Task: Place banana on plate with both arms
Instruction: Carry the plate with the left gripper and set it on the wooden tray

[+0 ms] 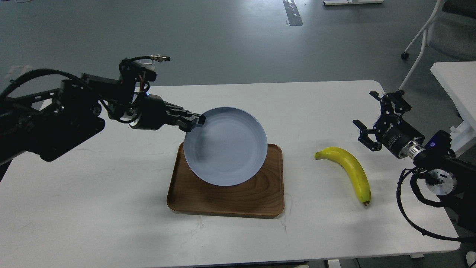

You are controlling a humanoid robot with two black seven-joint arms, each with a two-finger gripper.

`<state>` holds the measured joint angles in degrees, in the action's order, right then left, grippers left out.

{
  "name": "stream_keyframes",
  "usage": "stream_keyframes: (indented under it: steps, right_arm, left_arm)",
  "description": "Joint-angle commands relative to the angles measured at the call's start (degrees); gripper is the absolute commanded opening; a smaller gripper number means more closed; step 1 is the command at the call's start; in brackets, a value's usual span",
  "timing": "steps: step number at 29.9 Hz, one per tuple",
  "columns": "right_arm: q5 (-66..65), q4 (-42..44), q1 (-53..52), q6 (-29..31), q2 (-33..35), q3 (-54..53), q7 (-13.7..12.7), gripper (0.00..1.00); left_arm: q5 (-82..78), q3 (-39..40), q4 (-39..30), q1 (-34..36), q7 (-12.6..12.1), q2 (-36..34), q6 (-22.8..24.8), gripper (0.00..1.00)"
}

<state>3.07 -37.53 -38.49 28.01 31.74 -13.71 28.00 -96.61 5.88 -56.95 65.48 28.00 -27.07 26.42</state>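
Observation:
The pale blue-grey plate (226, 146) is held tilted above the brown wooden tray (227, 197), its face turned towards me. My left gripper (195, 122) is shut on the plate's upper left rim. The yellow banana (349, 169) lies on the white table to the right of the tray, stem pointing left, dark tip towards me. My right gripper (370, 121) is open and empty, a little above the table just right of and behind the banana.
The white table (93, 193) carries the tray in its middle. A second white table (455, 83) and a chair (442, 33) stand at the far right. The grey floor lies beyond the far edge.

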Motion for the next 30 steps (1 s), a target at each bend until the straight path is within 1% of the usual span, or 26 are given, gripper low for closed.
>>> stream_keyframes:
  steps: [1, 2, 4, 5, 8, 13, 20, 24, 26, 27, 28, 30]
  right_arm:
    - [0.00, 0.00, -0.09, -0.01, -0.01, 0.00, 0.00, 1.00]
    - [0.00, 0.00, -0.09, -0.01, -0.01, 0.08, 0.00, 1.00]
    - [0.00, 0.00, -0.09, -0.01, 0.16, 0.08, 0.00, 1.00]
    - [0.00, 0.09, -0.01, -0.01, 0.25, 0.09, 0.00, 1.00]
    - [0.00, 0.09, 0.17, -0.01, 0.34, 0.09, 0.00, 1.00]
    - [0.00, 0.09, 0.35, -0.01, 0.51, 0.09, 0.00, 1.00]
    - [0.00, 0.18, 0.35, -0.01, 0.43, 0.09, 0.00, 1.00]
    - [0.00, 0.09, 0.17, -0.01, 0.43, 0.09, 0.00, 1.00]
    - [0.00, 0.18, 0.17, -0.01, 0.43, 0.09, 0.00, 1.00]
    - [0.00, 0.09, 0.08, -0.01, 0.51, 0.09, 0.00, 1.00]
    - [0.00, 0.09, 0.08, -0.01, 0.51, 0.09, 0.00, 1.00]
    - [0.00, 0.09, 0.08, -0.01, 0.51, 0.09, 0.00, 1.00]
  left_arm:
    - [0.02, -2.44, 4.03, 0.18, 0.00, 5.51, 0.04, 0.00]
    - [0.02, -2.62, 5.52, -0.26, 0.00, 7.36, 0.04, 0.00]
    - [0.02, -2.62, 7.46, -0.70, 0.00, 8.87, 0.04, 0.00]
    - [0.02, -2.62, 9.47, -0.97, 0.00, 10.09, 0.04, 0.00]
    - [0.02, -2.71, 13.52, -2.81, 0.00, 11.86, 0.04, 0.00]
    - [0.02, -2.71, 17.39, -4.22, 0.00, 13.61, 0.04, 0.00]
    - [0.11, -2.89, 19.86, -4.92, 0.00, 15.29, 0.04, 0.00]
    - [0.55, -4.91, 20.39, -4.84, 0.00, 15.82, -0.05, 0.00]
    - [0.64, -4.91, 20.30, -4.84, 0.00, 15.82, 0.03, 0.29]
    - [0.81, -4.91, 20.30, -4.84, 0.00, 15.90, 0.04, 0.53]
    - [0.99, -4.82, 20.30, -4.75, 0.00, 15.99, 0.04, 0.71]
    - [1.16, -4.82, 20.30, -4.49, 0.00, 16.08, 0.04, 0.93]
